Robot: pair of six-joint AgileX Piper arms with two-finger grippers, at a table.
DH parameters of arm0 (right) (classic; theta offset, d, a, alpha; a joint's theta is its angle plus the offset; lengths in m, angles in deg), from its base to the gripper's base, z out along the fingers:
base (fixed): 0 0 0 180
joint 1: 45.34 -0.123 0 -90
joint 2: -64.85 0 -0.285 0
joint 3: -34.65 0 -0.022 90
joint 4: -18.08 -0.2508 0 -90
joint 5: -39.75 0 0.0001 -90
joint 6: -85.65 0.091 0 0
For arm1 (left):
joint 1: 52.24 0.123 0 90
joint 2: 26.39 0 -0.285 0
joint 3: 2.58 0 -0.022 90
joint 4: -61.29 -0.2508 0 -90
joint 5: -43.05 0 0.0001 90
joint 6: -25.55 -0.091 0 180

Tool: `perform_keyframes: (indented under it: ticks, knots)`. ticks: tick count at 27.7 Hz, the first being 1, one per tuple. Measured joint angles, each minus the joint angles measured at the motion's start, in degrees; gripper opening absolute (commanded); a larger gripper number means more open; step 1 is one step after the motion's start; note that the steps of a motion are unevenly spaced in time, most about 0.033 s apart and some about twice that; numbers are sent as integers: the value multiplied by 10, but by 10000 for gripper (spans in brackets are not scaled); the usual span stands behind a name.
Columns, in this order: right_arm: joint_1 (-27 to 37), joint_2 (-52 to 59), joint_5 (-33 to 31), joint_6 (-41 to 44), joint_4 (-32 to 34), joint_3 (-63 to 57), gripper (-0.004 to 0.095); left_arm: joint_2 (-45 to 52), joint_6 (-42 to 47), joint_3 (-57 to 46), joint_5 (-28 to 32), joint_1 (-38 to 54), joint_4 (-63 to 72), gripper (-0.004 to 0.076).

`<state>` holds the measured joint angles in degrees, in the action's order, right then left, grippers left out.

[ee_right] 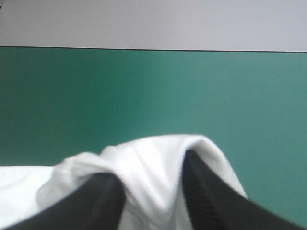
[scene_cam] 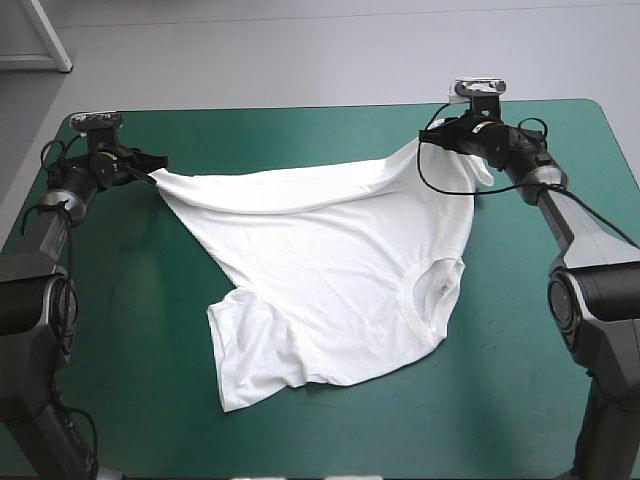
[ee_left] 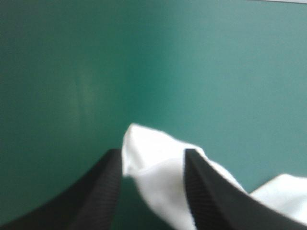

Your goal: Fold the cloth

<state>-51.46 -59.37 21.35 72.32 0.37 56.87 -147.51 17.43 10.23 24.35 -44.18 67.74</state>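
The white T-shirt [scene_cam: 320,270] lies on the middle of the teal-green surface [scene_cam: 130,400], one sleeve nearest the near edge and the collar toward the right edge. Farther back one edge stretches between two tools: the left tool [scene_cam: 152,177] by the far left corner and the right tool [scene_cam: 432,140] near the far edge, each opening to let go of the cloth.

The left gripper [ee_left: 153,160] is letting go of a fold of the white T-shirt [ee_left: 158,191] between its two black fingers [ee_left: 103,191], which stand about half open with cloth loose in the gap. A rounded peak of fabric pokes out just ahead of the fingertips. More white cloth trails off beside the gripper. Beyond lies bare teal-green cover [ee_left: 144,62].
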Motion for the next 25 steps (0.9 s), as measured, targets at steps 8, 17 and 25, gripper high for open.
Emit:
perform_keyframes:
  ticks: [8,17,25]
  knots:
    - [1,40,-31,20,0,17,903,8,1,14,-47,0,-27,685]
    - [13,209,-244,81,56,26,881,178,1,48,-313,0,3,663]
    - [13,237,-465,120,114,-29,711,347,1,-31,-519,-31,54,657]
